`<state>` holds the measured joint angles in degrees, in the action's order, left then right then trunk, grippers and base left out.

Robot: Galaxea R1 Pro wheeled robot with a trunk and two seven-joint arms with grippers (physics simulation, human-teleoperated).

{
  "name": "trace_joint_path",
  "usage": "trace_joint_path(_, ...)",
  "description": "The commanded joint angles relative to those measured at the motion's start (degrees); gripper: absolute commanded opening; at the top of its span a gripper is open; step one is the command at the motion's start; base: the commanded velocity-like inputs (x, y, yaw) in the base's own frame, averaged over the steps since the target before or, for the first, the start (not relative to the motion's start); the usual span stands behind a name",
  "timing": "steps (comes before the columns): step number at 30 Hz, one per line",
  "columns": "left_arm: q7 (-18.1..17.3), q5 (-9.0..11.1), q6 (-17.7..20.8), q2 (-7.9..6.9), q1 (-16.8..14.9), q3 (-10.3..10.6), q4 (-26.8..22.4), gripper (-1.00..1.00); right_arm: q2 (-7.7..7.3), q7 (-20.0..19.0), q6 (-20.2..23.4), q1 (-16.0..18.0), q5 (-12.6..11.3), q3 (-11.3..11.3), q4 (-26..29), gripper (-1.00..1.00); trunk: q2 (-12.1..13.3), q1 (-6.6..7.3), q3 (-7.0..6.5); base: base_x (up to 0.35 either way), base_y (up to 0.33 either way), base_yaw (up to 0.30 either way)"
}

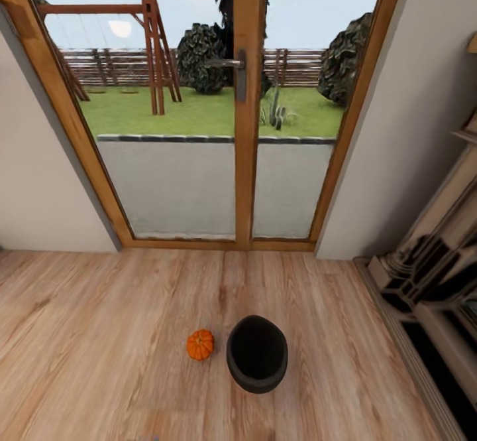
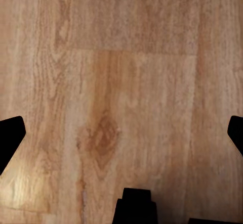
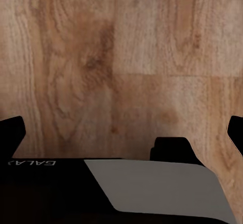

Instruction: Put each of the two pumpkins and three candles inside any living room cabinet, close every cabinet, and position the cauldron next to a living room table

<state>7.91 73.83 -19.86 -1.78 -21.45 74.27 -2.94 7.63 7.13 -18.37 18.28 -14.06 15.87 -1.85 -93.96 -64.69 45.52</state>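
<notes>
We face a pumpkin (image 1: 200, 345) just beside the cauldron (image 1: 257, 353) on the wood floor (image 1: 99, 335), awaiting pickup; both hands splayed wide, empty.

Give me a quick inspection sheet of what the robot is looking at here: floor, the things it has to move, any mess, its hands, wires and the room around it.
Surface: light wood plank floor, bare around the two things.
Job's things: one orange pumpkin on the floor, close beside the black cauldron, which stands upright and looks empty.
Clutter: nothing seen.
Hands: left hand and right hand both open, holding nothing, with only floor between their dark fingertips.
Cables: nothing seen.
Surroundings: closed wood-framed glass door with a metal handle, garden with a swing frame outside; grey walls; a pale stepped surround with dark recesses at the head view's right.
</notes>
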Motion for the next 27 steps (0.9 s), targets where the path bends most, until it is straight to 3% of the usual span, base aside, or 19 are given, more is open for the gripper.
trace_joint_path(1,0.0,0.0,0.0,0.01,0.0,0.0,0.0,1.0,0.01,0.0,0.0,0.0,0.0,0.01,0.0,1.0,0.0,0.0,-0.07,0.312,0.125,0.0)
trace_joint_path(12,-0.07,0.0,0.0,0.12,0.0,0.0,-0.01,1.0,-0.07,0.06,0.0,0.0,-0.01,-0.05,0.0,1.0,0.0,0.0,-0.63,0.303,0.089,0.0)
trace_joint_path(27,-0.33,-0.09,0.0,0.41,0.0,0.05,-0.05,1.0,-0.17,0.22,0.35,0.0,0.16,0.07,0.15,1.0,0.0,0.0,-0.64,0.225,-0.22,0.0)
